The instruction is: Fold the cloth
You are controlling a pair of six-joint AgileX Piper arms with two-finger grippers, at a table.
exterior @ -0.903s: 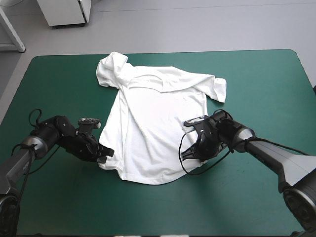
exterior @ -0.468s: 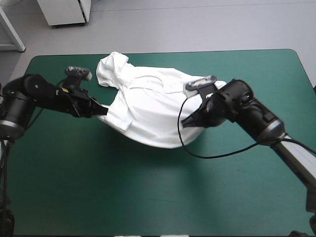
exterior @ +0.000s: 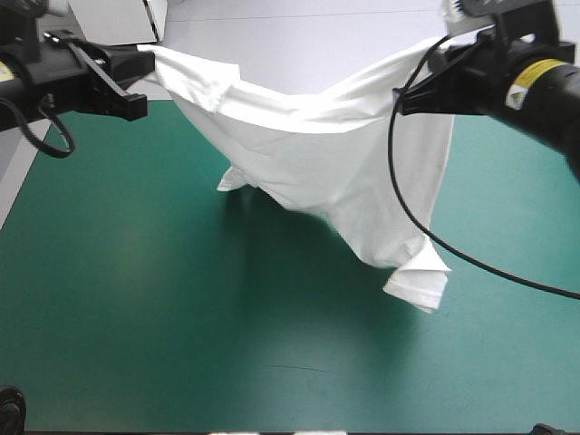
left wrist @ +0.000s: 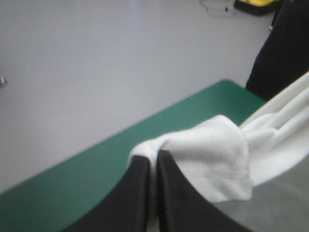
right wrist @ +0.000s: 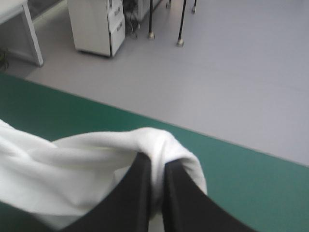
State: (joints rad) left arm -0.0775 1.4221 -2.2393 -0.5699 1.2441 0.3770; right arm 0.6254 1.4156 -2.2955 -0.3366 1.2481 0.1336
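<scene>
The white T-shirt (exterior: pixel 317 163) hangs in the air above the teal-green table (exterior: pixel 136 299), stretched between both raised arms. My left gripper (exterior: pixel 145 65) is shut on one corner of it at the upper left; my right gripper (exterior: pixel 408 95) is shut on the opposite corner at the upper right. The cloth sags in the middle, and a sleeve (exterior: pixel 419 281) dangles lowest near the table on the right side. In the left wrist view the T-shirt (left wrist: pixel 207 154) bunches over the black fingers (left wrist: pixel 137 193). The right wrist view shows the T-shirt (right wrist: pixel 96 164) wrapped over the closed fingers (right wrist: pixel 140 188).
The table's far edge (right wrist: pixel 227 145) lies just ahead of both grippers, with grey floor beyond it. A white cabinet (right wrist: pixel 96 24) stands on the floor past the table.
Both arms have risen and spread apart, lifting the T-shirt off the table. Earlier it lay flat with the grippers at its lower hem; now it hangs stretched in the air.
</scene>
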